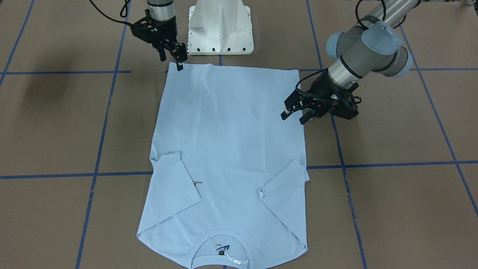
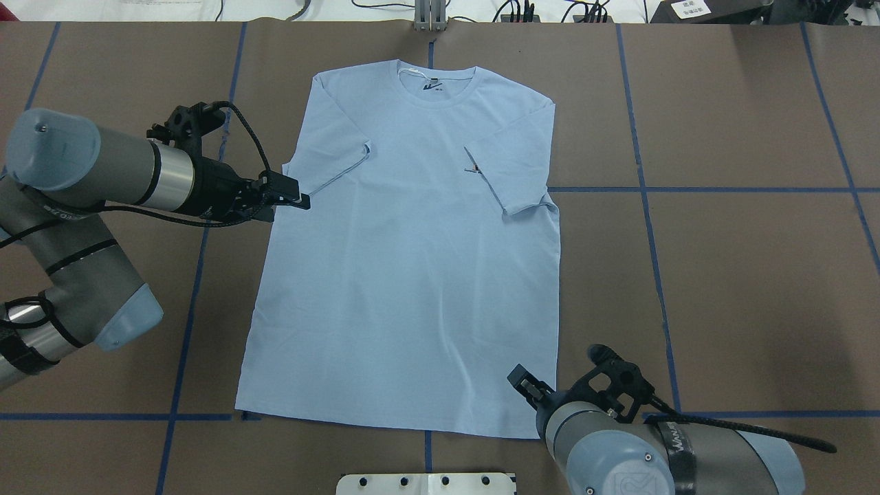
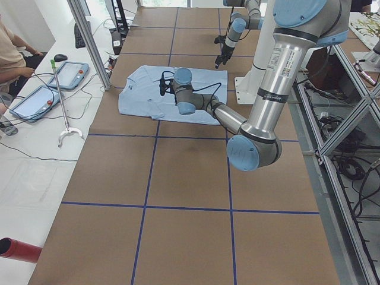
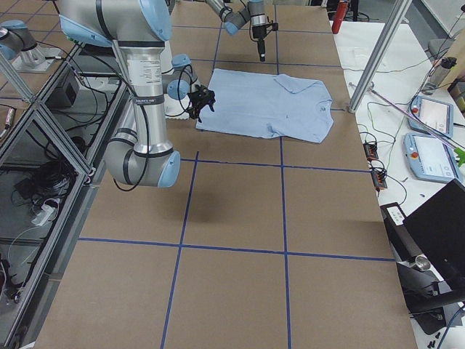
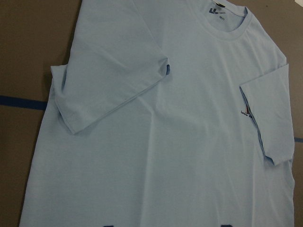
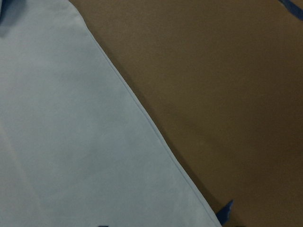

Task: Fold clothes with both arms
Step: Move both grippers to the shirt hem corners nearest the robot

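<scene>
T-shirt (image 2: pixel 412 275): light blue, lying flat and front up on the brown surface (image 2: pixel 722 275). Both sleeves are turned in over the chest. The collar (image 2: pixel 436 93) is on its far side from the robot and the hem (image 2: pixel 385 421) on the near side.
Left claw (image 1: pixel 293 118): spread and holding nothing, at the T-shirt's side edge, between folded sleeve and hem and nearer the sleeve.
Right claw (image 1: pixel 171 63): spread, at the T-shirt's opposite hem corner. One tip sits at the cloth's edge; I cannot tell whether it touches.
Handling: probably light, limp and thin, so it should sag between two holds and drag if pulled unevenly.
Where to hold: likely right at the edge, pinching both layers at the hem corner and side seam.
Risk: catching only the top layer, or disturbing the tucked sleeves.
</scene>
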Available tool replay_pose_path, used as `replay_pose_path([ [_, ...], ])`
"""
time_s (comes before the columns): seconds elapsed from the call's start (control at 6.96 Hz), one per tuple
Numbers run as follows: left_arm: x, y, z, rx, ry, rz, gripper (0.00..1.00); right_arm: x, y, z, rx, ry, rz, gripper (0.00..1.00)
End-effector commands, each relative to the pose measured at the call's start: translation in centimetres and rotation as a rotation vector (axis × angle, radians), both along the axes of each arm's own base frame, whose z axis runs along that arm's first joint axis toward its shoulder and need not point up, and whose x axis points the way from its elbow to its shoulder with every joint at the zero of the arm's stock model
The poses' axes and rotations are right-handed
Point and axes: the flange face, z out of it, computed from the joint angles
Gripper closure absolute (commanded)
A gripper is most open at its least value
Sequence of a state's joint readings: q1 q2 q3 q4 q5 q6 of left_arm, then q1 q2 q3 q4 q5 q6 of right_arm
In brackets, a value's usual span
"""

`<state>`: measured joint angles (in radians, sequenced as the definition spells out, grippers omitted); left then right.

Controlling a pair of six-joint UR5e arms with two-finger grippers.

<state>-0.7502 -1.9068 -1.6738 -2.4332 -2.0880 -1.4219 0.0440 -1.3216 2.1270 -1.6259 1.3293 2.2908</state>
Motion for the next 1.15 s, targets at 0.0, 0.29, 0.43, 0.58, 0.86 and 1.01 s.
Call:
replay_pose_path([
  [0.0,0.1,0.0,0.2,-0.001,-0.003,0.002,0.19,-1.7,2.7,1.6,-0.019,0.032,-0.035,0.14],
  [0.29,0.0,0.1,0.5,-0.003,-0.005,0.002,0.17,-2.4,3.3,2.5,-0.021,0.051,-0.047,0.24],
  [0.43,0.0,0.1,0.7,-0.001,-0.008,0.003,0.17,-2.2,3.2,2.2,-0.023,0.043,-0.048,0.47],
  [0.58,0.0,0.1,0.5,0.001,-0.007,0.001,0.17,-2.1,3.1,2.1,-0.023,0.041,-0.043,0.65],
  [0.86,0.2,0.1,0.1,0.002,-0.001,0.004,0.17,-2.1,3.2,3.2,-0.023,0.062,-0.046,1.00],
  [1.01,0.1,0.3,-0.4,0.003,0.007,0.004,0.17,-1.4,3.2,3.6,-0.023,0.066,-0.046,1.00],
])
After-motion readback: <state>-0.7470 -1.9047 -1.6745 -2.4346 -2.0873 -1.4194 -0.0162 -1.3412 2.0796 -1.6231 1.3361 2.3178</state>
